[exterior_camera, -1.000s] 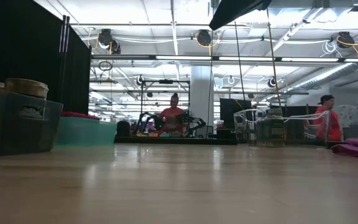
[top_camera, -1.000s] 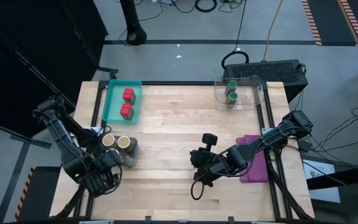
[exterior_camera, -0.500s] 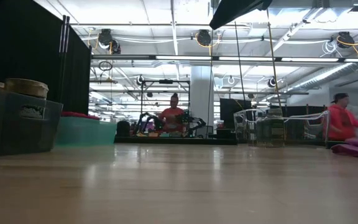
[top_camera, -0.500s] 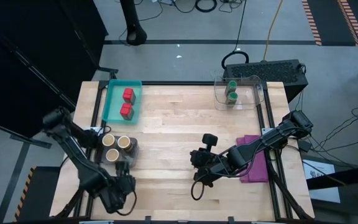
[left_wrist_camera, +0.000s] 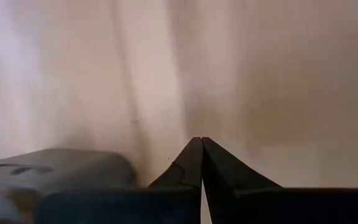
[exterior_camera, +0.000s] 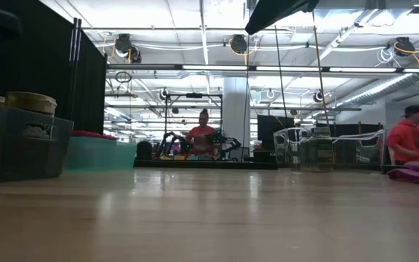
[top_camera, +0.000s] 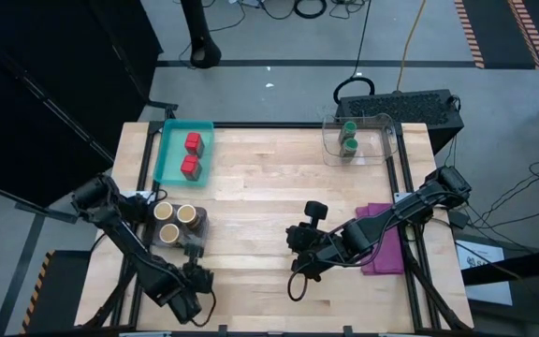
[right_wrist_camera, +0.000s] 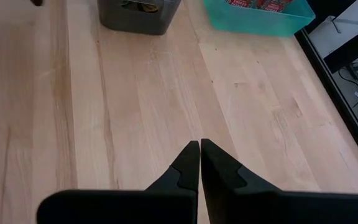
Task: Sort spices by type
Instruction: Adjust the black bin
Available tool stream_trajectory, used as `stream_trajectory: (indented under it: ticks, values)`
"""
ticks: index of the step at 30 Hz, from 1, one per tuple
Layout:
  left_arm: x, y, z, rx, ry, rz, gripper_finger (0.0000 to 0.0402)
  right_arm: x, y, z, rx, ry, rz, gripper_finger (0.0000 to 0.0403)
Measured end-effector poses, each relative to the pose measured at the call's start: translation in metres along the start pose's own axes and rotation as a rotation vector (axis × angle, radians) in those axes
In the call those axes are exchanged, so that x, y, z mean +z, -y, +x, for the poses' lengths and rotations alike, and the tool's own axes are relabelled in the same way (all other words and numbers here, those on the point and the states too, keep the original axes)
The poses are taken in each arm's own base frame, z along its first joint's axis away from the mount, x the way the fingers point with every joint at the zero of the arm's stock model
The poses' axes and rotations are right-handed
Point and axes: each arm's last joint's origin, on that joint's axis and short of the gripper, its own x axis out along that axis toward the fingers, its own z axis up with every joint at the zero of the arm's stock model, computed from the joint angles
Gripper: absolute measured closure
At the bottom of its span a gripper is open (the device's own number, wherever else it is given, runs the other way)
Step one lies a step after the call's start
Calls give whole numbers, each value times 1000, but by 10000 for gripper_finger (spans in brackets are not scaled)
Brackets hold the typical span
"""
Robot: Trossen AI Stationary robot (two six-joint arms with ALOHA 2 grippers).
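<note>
Left hand (top_camera: 195, 292) has snapped shut on nothing and pulled back to the lower left table (top_camera: 269, 187) edge.
Right hand (top_camera: 299, 255) rests shut, empty, lower centre; spices already grouped: tan cylinders (top_camera: 176, 223) in grey bin, red blocks (top_camera: 191, 154) in teal tray, green-lidded jars (top_camera: 349, 137) in clear box.

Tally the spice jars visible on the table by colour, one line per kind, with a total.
Red jars in the teal tray: 2
Green-lidded jars in the clear container: 2
Tan jars in the grey bin: 3
Total: 7
</note>
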Motion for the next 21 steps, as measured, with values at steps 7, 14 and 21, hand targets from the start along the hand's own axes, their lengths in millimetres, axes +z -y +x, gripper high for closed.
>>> stream_trajectory:
  ticks: [7, 14, 21]
  values:
    - [2, -20, 4, 127, -51, -66, 397, 0, 0, 0, 0, 0, -8, 403]
    - [0, -25, 4, 181, -55, -47, 398, 0, 0, 0, 0, 0, -8, 403]
    - [2, -27, 4, 221, -36, -27, 399, 0, 0, 0, 0, 0, -8, 403]
